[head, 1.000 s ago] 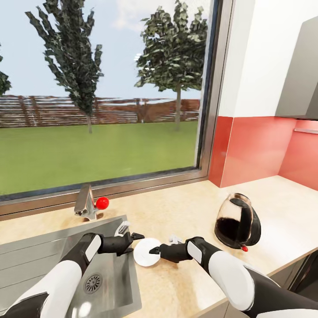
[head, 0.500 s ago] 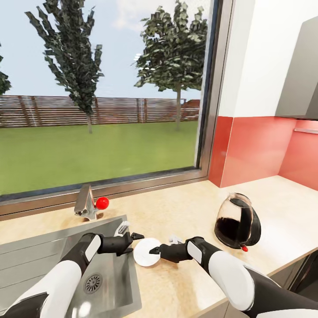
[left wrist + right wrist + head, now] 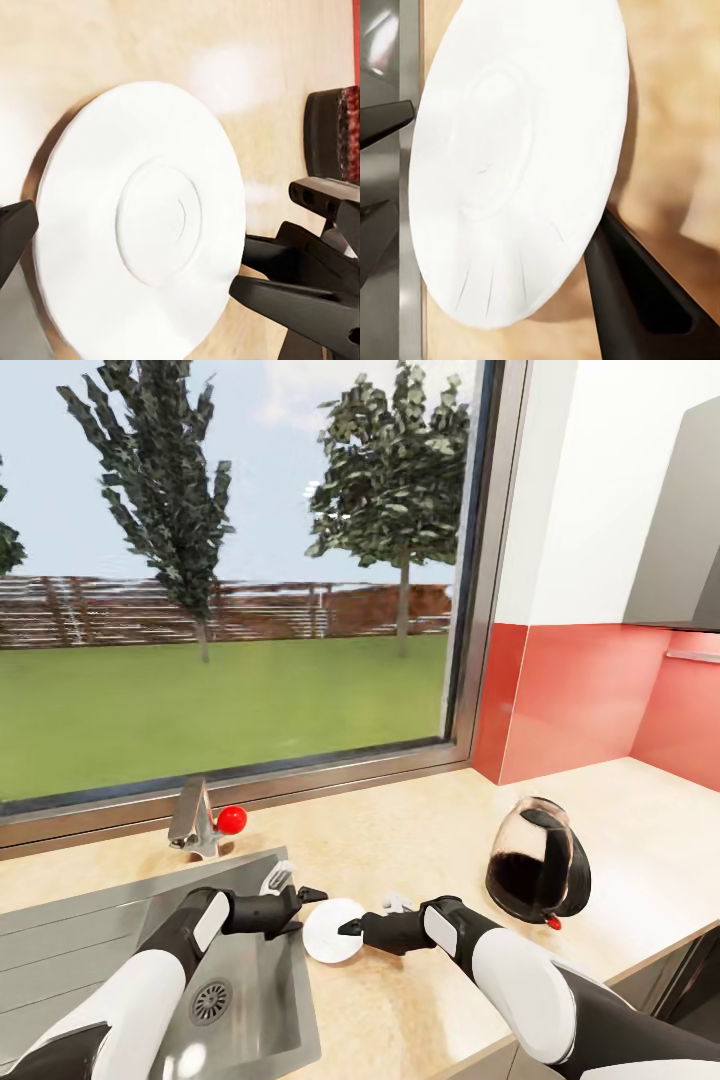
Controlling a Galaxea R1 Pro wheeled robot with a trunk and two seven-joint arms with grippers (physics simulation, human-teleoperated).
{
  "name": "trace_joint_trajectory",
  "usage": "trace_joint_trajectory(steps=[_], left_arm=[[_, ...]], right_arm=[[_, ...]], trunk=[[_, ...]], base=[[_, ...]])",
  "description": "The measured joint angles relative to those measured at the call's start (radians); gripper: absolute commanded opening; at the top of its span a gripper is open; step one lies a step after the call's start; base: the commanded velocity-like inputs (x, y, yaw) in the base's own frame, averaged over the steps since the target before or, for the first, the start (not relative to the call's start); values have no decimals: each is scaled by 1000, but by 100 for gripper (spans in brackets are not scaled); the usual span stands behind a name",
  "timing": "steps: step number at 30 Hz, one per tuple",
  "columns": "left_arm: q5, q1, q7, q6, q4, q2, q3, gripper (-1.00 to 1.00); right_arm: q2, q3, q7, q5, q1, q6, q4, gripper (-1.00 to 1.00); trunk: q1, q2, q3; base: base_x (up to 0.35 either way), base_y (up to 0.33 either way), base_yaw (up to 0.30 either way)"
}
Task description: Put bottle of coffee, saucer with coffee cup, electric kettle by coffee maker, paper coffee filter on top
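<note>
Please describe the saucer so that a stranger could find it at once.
Start at the steel sink under the window. On the countertop just beside its right rim lies the saucer, between the left gripper and right gripper. It is small, flat, white and round, unlike the dark glass kettle farther right.

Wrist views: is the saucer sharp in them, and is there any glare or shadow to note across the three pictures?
Left wrist view: saucer soft-edged, pale glare patch on the kitchen countertop. Right wrist view: saucer slightly blurred, casting a soft shadow on the wood. Head view: crisp; the electric kettle and both end effectors, left and right, read clearly, with wide-angle slant on the window frame.
</note>
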Motion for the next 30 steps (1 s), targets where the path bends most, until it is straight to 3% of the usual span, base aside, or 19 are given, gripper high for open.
trace_joint_trajectory(steps=[30], left_arm=[[2, 0, 0, 0, 1, -9, 0, 100]], right_arm=[[0, 2, 1, 0, 0, 1, -1, 100]], trunk=[[0, 0, 0]], base=[[0, 0, 0]])
